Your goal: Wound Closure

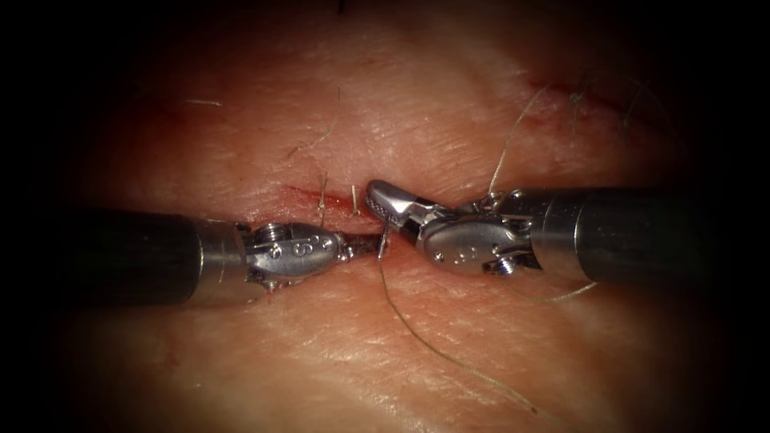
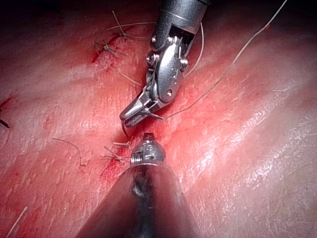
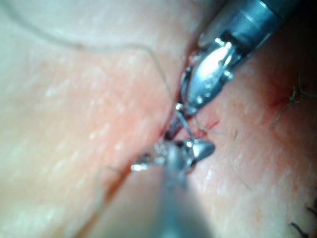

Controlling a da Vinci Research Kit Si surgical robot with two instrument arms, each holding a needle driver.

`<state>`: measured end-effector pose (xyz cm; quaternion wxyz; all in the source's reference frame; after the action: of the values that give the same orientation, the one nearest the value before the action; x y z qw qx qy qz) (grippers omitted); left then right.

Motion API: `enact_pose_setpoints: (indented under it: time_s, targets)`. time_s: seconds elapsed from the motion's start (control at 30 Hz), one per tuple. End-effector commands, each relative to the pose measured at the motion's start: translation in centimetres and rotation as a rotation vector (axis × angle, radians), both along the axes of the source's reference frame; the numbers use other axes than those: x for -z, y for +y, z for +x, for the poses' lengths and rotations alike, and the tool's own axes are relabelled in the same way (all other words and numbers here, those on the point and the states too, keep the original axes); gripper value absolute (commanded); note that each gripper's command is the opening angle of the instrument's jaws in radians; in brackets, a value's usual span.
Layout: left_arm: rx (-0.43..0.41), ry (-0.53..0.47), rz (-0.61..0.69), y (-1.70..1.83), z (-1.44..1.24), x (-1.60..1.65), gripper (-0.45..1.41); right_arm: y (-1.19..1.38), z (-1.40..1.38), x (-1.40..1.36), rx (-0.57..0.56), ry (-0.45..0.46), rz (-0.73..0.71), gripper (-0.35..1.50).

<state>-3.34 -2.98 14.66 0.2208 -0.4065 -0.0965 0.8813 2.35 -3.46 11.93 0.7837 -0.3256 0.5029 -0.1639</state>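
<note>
The tissue [image 1: 449, 128] has a cut [image 1: 309, 195] running left to right. My right tool [image 1: 378, 196] comes in from the right, its jaws shut on the curved needle [image 1: 385, 232] near its upper end. The needle curves down from them into the cut line. My left tool [image 1: 370, 243] lies along the cut from the left, its tip touching the needle. Thread [image 1: 449, 357] trails from the needle down across the near tissue. In the left wrist view the right tool [image 2: 130, 115] holds the dark needle [image 2: 124, 130]. In the right wrist view the needle [image 3: 184, 121] crosses the left tool's tip [image 3: 172, 130].
Short cut ends of thread [image 1: 322, 200] stand up from earlier stitches just left of the right tool's jaws. More knotted stitches [image 1: 577, 96] sit at the far right. A loose thread [image 1: 509, 148] arcs above the right tool's shaft. Red fluid [image 2: 106, 171] stains the cut's edges.
</note>
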Motion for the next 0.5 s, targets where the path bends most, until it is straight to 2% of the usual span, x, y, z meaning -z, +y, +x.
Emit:
enact_pose_setpoints:
  time_s: [0.03,0.5]
  targets:
    - [-0.001,-0.001,0.002,-0.04,-0.05,-0.06,-0.15,-0.03,0.07,-0.07,0.004,0.0,0.001,-0.35]
    - [-0.003,0.001,0.003,-0.05,-0.04,-0.06,-0.16,-0.08,0.08,-0.21,0.019,-0.012,0.01,-0.35]
